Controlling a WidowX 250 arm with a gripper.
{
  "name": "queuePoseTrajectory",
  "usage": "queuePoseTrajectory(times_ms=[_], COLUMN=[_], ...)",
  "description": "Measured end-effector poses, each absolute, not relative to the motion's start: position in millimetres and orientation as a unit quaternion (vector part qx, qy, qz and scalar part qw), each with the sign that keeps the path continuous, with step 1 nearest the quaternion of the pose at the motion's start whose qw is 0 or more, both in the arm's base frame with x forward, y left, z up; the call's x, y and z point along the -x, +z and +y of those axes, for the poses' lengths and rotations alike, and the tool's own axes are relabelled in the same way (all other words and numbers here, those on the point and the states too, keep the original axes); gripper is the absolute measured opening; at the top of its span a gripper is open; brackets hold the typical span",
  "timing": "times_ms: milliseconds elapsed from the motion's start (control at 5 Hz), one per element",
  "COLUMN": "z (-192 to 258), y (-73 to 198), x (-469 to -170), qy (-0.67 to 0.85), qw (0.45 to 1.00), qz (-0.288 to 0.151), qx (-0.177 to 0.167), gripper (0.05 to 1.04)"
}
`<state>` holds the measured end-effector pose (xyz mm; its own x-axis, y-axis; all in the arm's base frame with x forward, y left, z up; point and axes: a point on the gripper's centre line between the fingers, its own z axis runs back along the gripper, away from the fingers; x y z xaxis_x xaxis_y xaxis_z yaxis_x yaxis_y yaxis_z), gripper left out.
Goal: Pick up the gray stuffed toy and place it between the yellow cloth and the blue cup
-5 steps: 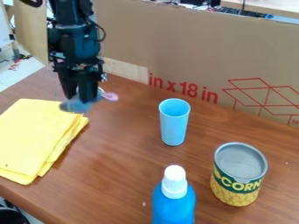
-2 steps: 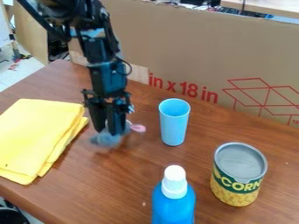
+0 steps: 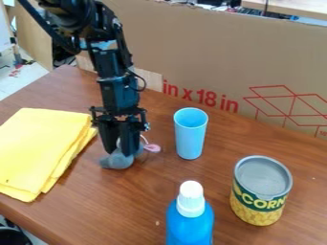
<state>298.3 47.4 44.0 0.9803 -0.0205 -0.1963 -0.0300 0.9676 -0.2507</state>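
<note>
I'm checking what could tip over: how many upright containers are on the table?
3: a blue cup near the middle, a corn can at the right, and a capped bottle at the bottom edge.

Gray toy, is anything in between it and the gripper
Nothing visible is between the gripper and the gray toy; the fingers are right against it. The blue cup stands off to one side.

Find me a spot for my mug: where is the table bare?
Between the yellow cloth and blue bottle, and behind the can, toward the cardboard. Crowded: between cloth and blue cup, where the pincer holds a grey toy.
</note>
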Motion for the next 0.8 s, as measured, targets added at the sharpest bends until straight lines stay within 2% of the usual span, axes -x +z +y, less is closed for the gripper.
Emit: queuePoseTrajectory(times_ms=[200,400,600,800], z=[44.4,35.8,32.6,53.2], y=[47.1,77.3,107.8,134.8], x=[-298.7,-310.0,-313.4,-297.8], qy=[0.010,-0.017,-0.027,-0.027], qw=[0.988,0.987,0.984,0.993], qz=[0.099,0.053,0.012,0.008], qx=[0.121,0.150,0.173,0.112], gripper=[0.887,1.011,1.007,1.003])
